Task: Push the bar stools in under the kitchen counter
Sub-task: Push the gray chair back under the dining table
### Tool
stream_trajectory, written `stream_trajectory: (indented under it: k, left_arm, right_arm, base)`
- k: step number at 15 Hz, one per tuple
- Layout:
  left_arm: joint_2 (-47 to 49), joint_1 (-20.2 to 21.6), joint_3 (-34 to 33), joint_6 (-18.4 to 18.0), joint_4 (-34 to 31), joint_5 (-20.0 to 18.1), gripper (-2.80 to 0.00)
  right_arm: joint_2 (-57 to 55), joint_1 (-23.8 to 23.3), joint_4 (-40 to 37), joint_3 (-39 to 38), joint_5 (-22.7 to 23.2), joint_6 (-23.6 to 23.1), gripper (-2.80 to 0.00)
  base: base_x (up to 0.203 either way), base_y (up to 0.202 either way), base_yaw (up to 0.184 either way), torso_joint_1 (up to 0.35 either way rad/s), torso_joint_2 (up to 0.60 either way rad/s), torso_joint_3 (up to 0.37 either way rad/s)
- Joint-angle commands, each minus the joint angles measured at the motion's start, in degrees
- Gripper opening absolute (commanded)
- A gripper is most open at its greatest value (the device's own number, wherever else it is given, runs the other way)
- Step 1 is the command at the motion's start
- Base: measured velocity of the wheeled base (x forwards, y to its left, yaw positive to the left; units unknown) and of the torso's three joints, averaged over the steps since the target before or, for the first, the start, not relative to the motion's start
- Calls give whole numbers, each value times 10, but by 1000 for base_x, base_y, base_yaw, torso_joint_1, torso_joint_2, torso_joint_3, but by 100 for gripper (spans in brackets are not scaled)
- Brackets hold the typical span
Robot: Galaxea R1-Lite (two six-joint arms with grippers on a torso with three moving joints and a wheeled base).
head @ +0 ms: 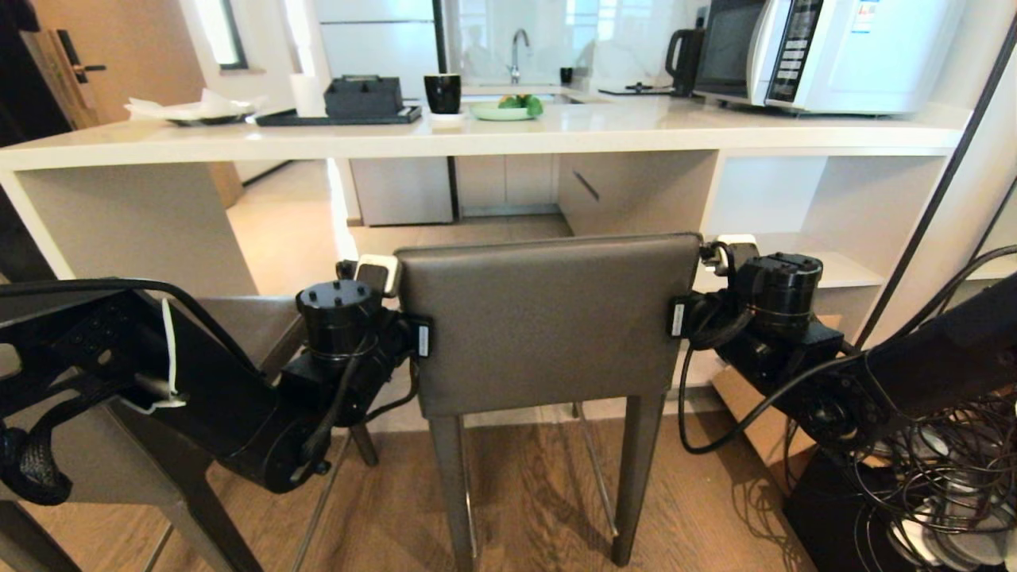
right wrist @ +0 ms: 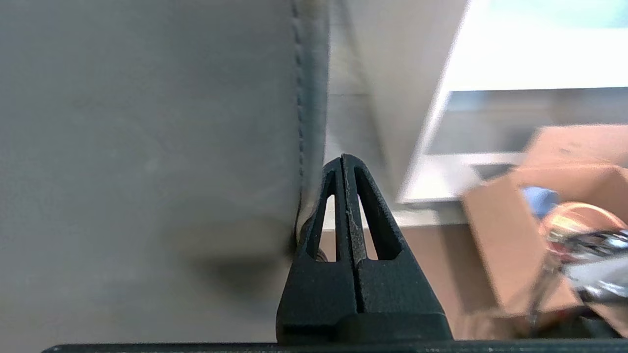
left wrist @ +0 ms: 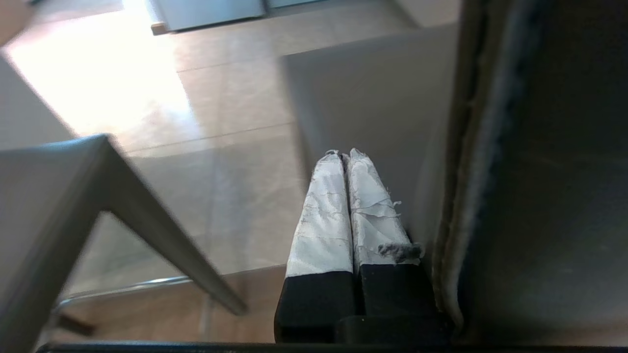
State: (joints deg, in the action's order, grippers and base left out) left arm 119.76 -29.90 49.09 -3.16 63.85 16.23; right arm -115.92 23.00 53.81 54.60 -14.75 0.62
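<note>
While both arms reach forward from the lower corners of the head view, a bar stool (head: 548, 318) stands between them, directly in front of the robot, with its flat grey-brown backrest facing the camera. Its dark legs stand on the wooden floor (head: 540, 508), and its backrest is still on the near side of the kitchen counter (head: 493, 131), so the stool is not yet pushed under the white top.

The left gripper (left wrist: 346, 157) is at the left edge of the backrest. In the left wrist view its two white-wrapped fingers (left wrist: 324, 215) lie pressed together with no gap, holding nothing, and their side runs just beside the stitched edge of the backrest. The right gripper (right wrist: 343, 159) is at the right edge of the same backrest. Its two black fingers (right wrist: 373, 215) are also closed against each other and empty, close to the seam of the leather; whether they really touch it is hard to tell.

A second stool (head: 238, 318) is at the left, partly hidden behind the left arm, and its seat corner and a leg show in the left wrist view.

On the counter stand a microwave (head: 834, 52), a black cup (head: 442, 93), a green plate (head: 504, 111) and a dark tray (head: 338, 117). A cardboard box (right wrist: 530, 215) lies low at the right.
</note>
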Motion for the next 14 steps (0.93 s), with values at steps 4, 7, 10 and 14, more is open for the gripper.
stream_trajectory:
  k: [4, 7, 10, 14]
  left_arm:
    - [6, -17, -1, 2, 0, -4, -280]
    - [13, 1, 19, 0, -2, -3, -280]
    - [23, 13, 59, -5, -21, 13, -280]
    - [45, 43, 124, -42, -47, 23, -280]
  right_arm:
    - [3, 2, -39, 52, 7, -3, -280]
    - [-3, 1, -7, -16, 8, -1, -280]
    - [-19, -7, 41, -51, 8, -2, -280]
    - [-26, -9, 42, -51, 10, -3, -280]
  base:
    - [0, 0, 0, 0, 0, 0]
    - [0, 0, 0, 0, 0, 0]
    - [0, 0, 0, 0, 0, 0]
    - [0, 0, 0, 0, 0, 0]
